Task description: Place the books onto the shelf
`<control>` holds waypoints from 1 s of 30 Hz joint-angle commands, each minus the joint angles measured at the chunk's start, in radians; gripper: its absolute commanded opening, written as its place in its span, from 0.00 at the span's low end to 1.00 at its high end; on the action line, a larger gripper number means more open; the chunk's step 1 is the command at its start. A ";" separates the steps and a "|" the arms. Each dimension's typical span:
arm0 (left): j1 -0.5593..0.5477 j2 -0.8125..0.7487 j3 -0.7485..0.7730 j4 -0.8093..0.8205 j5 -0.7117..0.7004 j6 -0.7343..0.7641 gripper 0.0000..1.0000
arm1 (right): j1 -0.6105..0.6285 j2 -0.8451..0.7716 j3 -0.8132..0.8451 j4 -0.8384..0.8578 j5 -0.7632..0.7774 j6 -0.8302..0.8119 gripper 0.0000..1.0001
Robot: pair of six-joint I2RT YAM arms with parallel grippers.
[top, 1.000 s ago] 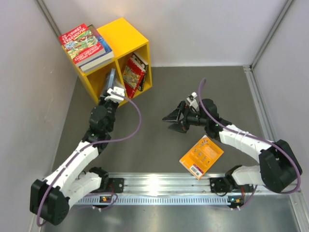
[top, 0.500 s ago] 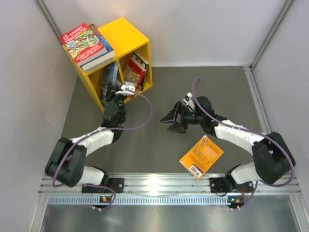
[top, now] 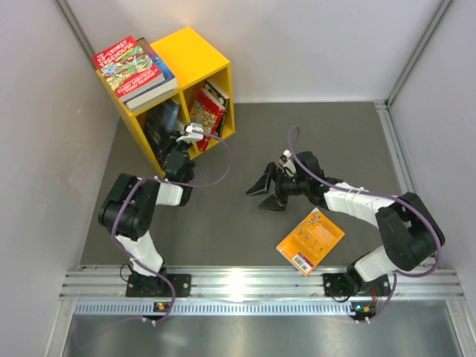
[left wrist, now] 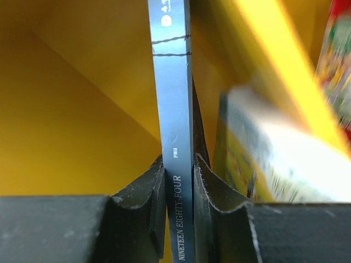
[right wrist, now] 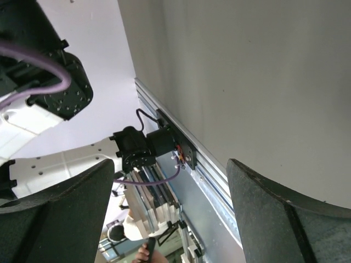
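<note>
The yellow shelf (top: 195, 52) stands at the back left of the grey surface (top: 327, 141), with its two openings facing the arms. The left claw (left wrist: 179, 164) is inside the shelf's left compartment and is clamped on a thin dark blue book (left wrist: 171, 98) whose spine reads "Nineteen Eighty-Four". One black finger (left wrist: 145, 192) presses on each cover, and the book leans at a tilt between them, running deep into the compartment. Just beside it, towards the shelf's divider (left wrist: 263, 71), is another book (left wrist: 274, 159) with pale page edges. It is too blurred to tell whether it touches the held one. In the shelf's right compartment red books (top: 206, 111) lean at a tilt. A stack of books (top: 132, 71) lies flat on the shelf's roof over the left compartment, with a red cartoon cover uppermost. The right claw (top: 262, 192) hangs well apart from the shelf, out in front of its right compartment — its fingers are spread wide with nothing between them. An orange book (top: 310, 241) lies flat on the surface farther from the shelf than that claw, near the front rail, and nothing touches it.
</note>
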 commanded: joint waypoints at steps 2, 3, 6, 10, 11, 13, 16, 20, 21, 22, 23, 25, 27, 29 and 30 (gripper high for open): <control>0.024 0.066 0.040 0.356 0.056 0.015 0.00 | 0.009 0.019 -0.004 0.027 -0.021 -0.028 0.83; 0.024 0.074 0.033 0.356 0.045 0.007 0.00 | 0.010 0.029 -0.003 0.031 -0.023 -0.028 0.83; 0.023 0.080 -0.009 0.355 -0.004 -0.039 0.00 | 0.010 0.038 -0.006 0.044 -0.028 -0.028 0.83; 0.014 0.047 -0.050 0.355 -0.081 -0.093 0.07 | 0.010 0.049 -0.010 0.058 -0.029 -0.027 0.83; 0.010 0.039 -0.062 0.355 -0.089 -0.091 0.07 | 0.010 0.050 -0.010 0.059 -0.029 -0.029 0.83; 0.006 0.016 -0.102 0.353 -0.093 -0.081 0.11 | 0.010 0.061 -0.012 0.073 -0.032 -0.029 0.83; 0.006 0.014 -0.124 0.355 -0.138 -0.067 0.21 | 0.010 0.087 -0.010 0.099 -0.043 -0.023 0.83; 0.006 0.021 -0.147 0.355 -0.210 -0.058 0.56 | 0.010 0.124 0.003 0.133 -0.060 -0.014 0.83; 0.006 0.014 -0.156 0.356 -0.215 -0.064 0.64 | 0.010 0.133 0.013 0.139 -0.061 -0.014 0.83; 0.006 -0.002 -0.173 0.355 -0.219 -0.079 0.76 | 0.010 0.135 0.017 0.139 -0.064 -0.015 0.83; 0.006 -0.009 -0.181 0.353 -0.221 -0.087 0.79 | 0.010 0.136 0.023 0.140 -0.067 -0.020 0.83; 0.006 -0.022 -0.188 0.353 -0.231 -0.091 0.91 | 0.010 0.142 0.026 0.140 -0.074 -0.024 0.83; 0.006 -0.033 -0.193 0.353 -0.248 -0.087 0.95 | 0.009 0.139 0.022 0.145 -0.077 -0.031 0.83; 0.004 -0.055 -0.204 0.353 -0.251 -0.085 0.96 | 0.010 0.133 0.005 0.156 -0.080 -0.028 0.83; 0.001 -0.071 -0.210 0.353 -0.253 -0.076 0.96 | 0.010 0.130 -0.003 0.182 -0.084 -0.023 0.83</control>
